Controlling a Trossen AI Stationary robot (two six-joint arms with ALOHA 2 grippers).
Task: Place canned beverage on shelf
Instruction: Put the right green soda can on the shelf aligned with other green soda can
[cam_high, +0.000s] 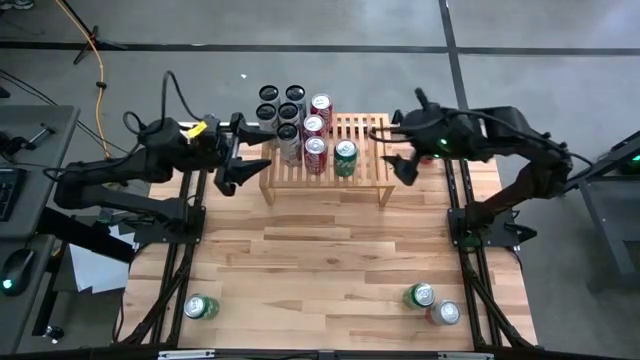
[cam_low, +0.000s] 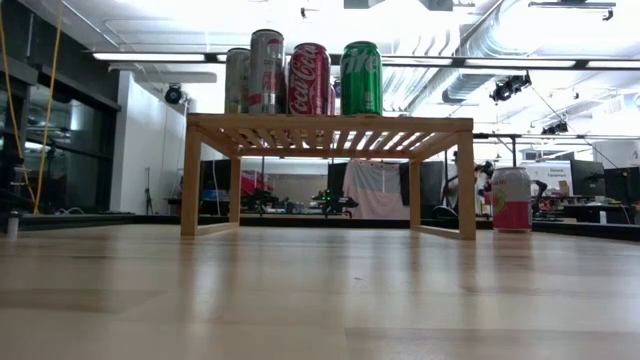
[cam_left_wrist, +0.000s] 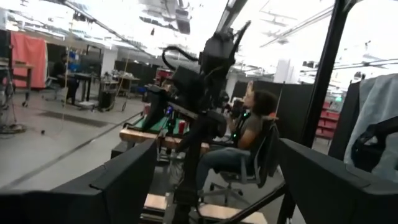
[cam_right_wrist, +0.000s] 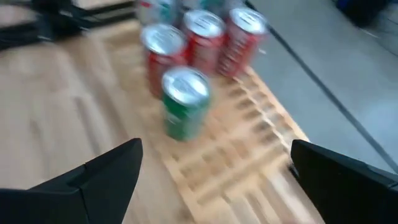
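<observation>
Shelf (cam_high: 325, 165) sits at far-center of the table (cam_high: 330, 260), w/ a green can (cam_high: 345, 157) just right of its middle and red cans (cam_high: 315, 150) upright on its left half. Left gripper (cam_high: 232, 160) hangs just off the shelf's left end, released, nothing in it. Right gripper (cam_high: 400, 150) is by the right end, fingers spread wide, also empty. Three more cans near edge: one green at left (cam_high: 201, 307), a green and red pair at right (cam_high: 431, 304).

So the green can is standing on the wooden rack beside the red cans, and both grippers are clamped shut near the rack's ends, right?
Not quite. The green can does stand on the wooden rack beside the red cans, but neither gripper is shut. The high view shows the left gripper and right gripper near the rack's ends, and the right wrist view shows its fingers spread wide apart, holding nothing.
</observation>
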